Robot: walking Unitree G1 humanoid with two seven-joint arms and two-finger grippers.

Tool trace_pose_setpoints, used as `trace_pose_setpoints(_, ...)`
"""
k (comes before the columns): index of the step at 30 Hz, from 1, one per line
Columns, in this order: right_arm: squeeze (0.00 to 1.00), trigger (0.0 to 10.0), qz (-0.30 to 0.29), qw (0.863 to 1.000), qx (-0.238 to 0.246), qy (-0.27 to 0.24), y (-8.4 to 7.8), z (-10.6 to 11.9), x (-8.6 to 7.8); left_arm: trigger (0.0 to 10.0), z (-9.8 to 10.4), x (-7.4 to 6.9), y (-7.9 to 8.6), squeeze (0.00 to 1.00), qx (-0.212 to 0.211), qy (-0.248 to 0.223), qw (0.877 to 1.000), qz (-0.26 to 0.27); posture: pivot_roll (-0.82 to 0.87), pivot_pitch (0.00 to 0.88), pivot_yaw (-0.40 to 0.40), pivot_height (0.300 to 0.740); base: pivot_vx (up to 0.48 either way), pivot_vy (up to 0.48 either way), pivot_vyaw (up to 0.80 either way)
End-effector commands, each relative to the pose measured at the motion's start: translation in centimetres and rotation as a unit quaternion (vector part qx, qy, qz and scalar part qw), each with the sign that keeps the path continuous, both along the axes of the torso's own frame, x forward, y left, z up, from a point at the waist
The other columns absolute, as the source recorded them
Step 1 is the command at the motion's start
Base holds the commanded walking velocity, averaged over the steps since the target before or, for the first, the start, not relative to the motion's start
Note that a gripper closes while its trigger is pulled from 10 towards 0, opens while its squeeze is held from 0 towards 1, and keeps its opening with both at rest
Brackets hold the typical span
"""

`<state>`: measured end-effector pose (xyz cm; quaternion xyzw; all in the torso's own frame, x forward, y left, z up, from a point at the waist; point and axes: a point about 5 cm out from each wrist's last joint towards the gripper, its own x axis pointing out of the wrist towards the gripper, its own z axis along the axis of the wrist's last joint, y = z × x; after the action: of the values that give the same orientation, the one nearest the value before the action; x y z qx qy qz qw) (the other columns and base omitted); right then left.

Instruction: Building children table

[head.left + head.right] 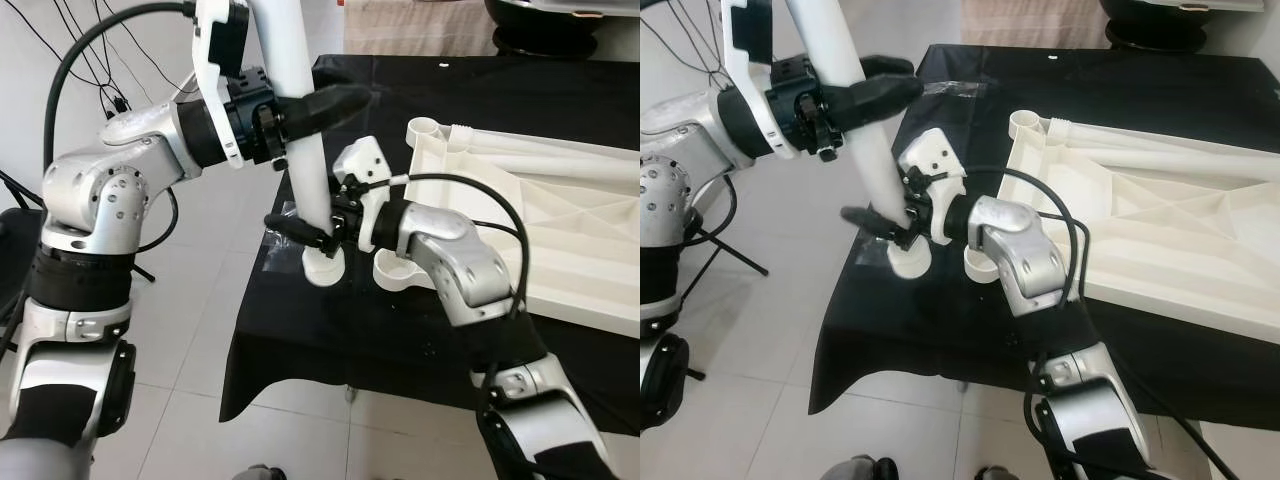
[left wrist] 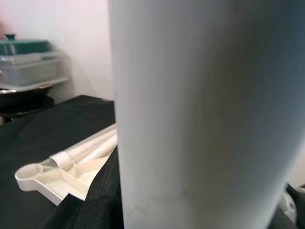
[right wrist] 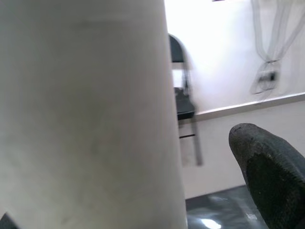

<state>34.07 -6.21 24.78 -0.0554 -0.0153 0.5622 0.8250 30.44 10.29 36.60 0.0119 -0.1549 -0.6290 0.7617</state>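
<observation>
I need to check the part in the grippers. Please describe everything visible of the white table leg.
The white table leg is a smooth round tube, apparently plastic, wider at its lower end. It is held nearly upright, slightly tilted, with its foot above the black cloth near the table's left edge, beside a corner socket of the overturned white tabletop. The left gripper clasps it high up; the right gripper clasps it just above the foot.

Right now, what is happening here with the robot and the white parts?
The robot holds a white table leg nearly upright with both grippers. The left gripper clasps it high up; the right gripper grips it near the foot. The foot is held above the black-covered table, beside a corner socket of the upturned tabletop.
</observation>
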Motion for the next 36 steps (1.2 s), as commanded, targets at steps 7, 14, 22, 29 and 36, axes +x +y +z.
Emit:
trace_pose_setpoints(7, 0.00, 0.0, 0.153, 0.988, 0.002, 0.034, 4.3, 0.2, -1.8, 0.0, 0.2, -2.2, -3.7, 0.00, -0.008, 0.006, 0.986, -0.167, 0.03, 0.094, 0.004, 0.740, 0.000, 0.000, 0.00)
trace_pose_setpoints(14, 0.00, 0.0, 0.226, 0.972, 0.007, 0.071, 4.6, -0.1, -2.9, 0.0, 0.1, -2.8, -4.7, 0.00, -0.002, 0.003, 0.982, -0.189, 0.02, 0.093, 0.003, 0.740, 0.000, 0.000, 0.00)
trace_pose_setpoints(22, 0.00, 0.0, 0.222, 0.973, 0.013, 0.065, 4.4, -0.2, -2.9, 0.0, 0.4, -2.9, -5.6, 0.00, -0.004, -0.003, 0.982, -0.189, 0.02, 0.088, 0.004, 0.740, 0.000, 0.000, 0.00)
trace_pose_setpoints(29, 0.00, 0.0, 0.146, 0.988, 0.039, 0.028, 3.9, 0.6, -1.8, 10.0, 1.2, -1.0, -4.9, 1.00, -0.049, -0.010, 0.993, -0.108, 0.02, 0.086, 0.004, 0.740, 0.000, 0.000, 0.00)
trace_pose_setpoints(36, 0.00, 0.0, -0.012, 0.997, 0.076, -0.019, 0.9, 2.1, 1.1, 10.0, 3.1, 1.0, -0.7, 1.00, -0.168, 0.025, 0.984, -0.046, 0.02, 0.105, 0.001, 0.740, 0.000, 0.000, 0.00)
